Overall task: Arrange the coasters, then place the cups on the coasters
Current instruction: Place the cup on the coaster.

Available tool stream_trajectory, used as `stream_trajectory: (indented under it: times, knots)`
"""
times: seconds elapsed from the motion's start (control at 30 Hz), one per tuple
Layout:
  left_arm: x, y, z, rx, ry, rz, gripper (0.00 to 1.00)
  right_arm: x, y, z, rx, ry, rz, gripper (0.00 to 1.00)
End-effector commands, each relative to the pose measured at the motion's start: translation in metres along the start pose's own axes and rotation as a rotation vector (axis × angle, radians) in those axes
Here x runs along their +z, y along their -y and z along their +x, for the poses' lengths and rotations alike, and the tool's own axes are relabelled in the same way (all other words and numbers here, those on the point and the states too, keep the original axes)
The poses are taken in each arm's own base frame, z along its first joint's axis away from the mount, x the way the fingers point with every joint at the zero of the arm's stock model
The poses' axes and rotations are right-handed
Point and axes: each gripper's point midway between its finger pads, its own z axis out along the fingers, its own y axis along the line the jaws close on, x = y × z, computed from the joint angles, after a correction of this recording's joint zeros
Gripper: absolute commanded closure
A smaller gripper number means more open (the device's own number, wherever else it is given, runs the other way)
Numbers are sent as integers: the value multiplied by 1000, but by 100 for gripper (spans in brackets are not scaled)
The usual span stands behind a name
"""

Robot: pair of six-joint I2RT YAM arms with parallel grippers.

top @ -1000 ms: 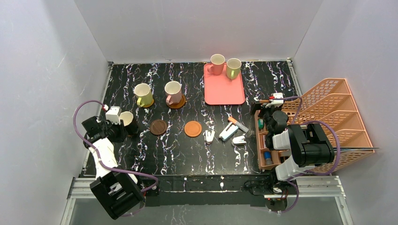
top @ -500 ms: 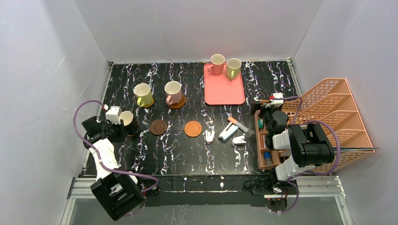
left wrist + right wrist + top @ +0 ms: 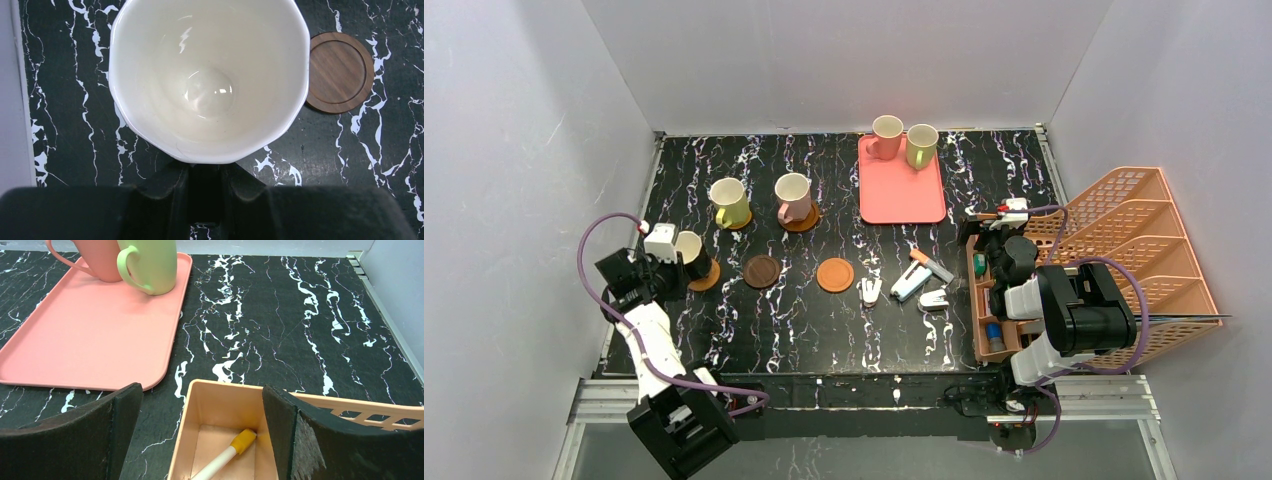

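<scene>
Offset is deciding the next move: the left end effector [image 3: 205,175] is clamping the dark brown mug [image 3: 207,75], and the wooden coaster [image 3: 340,72] is lying just beside it, ahead and rightward. The right end effector [image 3: 202,420] is hanging open, well apart.

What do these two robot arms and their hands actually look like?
The left arm and right arm are chunky black-and-white segments, each with a looping purple cable. The left hand and right hand each end in two black fingers, with a small white box beside the wrist.
</scene>
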Motion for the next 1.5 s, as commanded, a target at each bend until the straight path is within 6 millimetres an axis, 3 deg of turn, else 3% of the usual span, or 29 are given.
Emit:
stream_trajectory:
  times: [0.0,0.5,0.93,1.2,1.47]
  knots:
    - [-3,-5,-23,29,86,-23,100,-12,24,44,14,-154,101,2]
    - [-4,-9,-25,34,96,-47,100,-12,24,44,14,-154,101,2]
    - [-6,1,-20,100,50,31,100,-12,24,44,14,-155,101,2]
    - [-15,1,-30,132,52,25,100,-12,24,44,14,-154,100,2]
    - [-12,7,-29,129,68,65,100,-12,24,44,14,-155,101,2]
